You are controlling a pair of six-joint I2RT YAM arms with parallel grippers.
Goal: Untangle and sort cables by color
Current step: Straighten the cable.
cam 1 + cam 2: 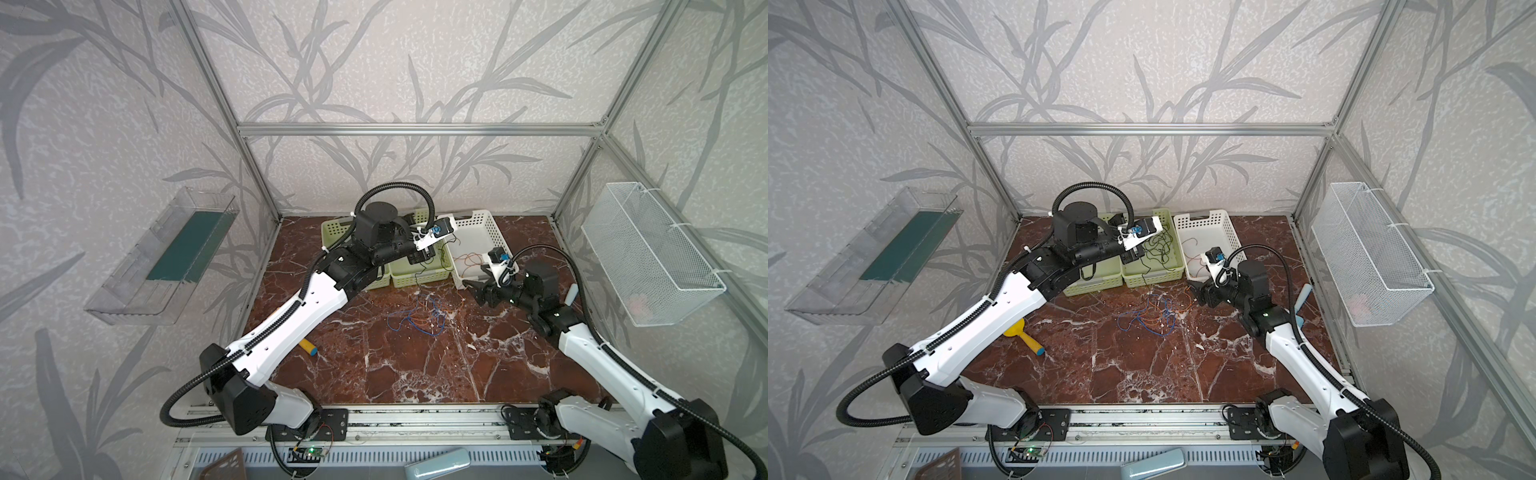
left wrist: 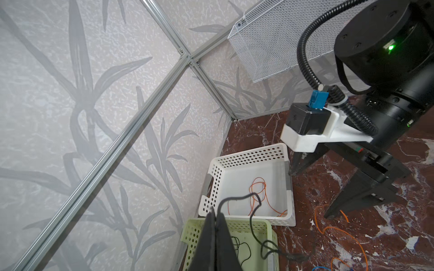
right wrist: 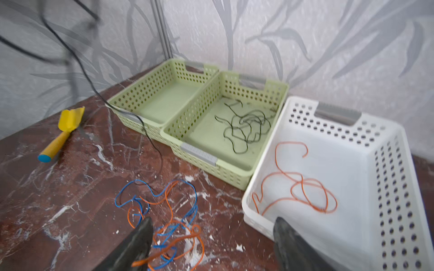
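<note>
Red-brown marble tabletop (image 1: 415,374), leaf wallpaper on every wall. Near left: yellow scoop (image 1: 1025,336) with a blue handle tip, lying flat.

Mid-table: tangle (image 1: 419,318) of blue and orange cables, loose on the surface. Just right of it, the right gripper (image 3: 213,221) hovers well above the table by the near corner of the white basket (image 3: 387,187), jaws spread wide with nothing clamped. In the right wrist view an orange strand (image 3: 164,252) crosses over one finger (image 3: 138,244); can't tell if it touches.

Farther back, the left gripper (image 2: 215,212) is raised over the middle green basket (image 3: 199,154), jaws pinched tight on a dark cable (image 2: 251,223). That cable hangs down in front of the green baskets, and its low end reaches the table by the tangle.

Far row along the back wall, left to right, set side by side:
- left green basket (image 3: 131,103)
- middle green basket, holding a heap of dark cables (image 3: 244,129)
- white basket, with an orange cable (image 3: 303,185) looped on its floor
</note>
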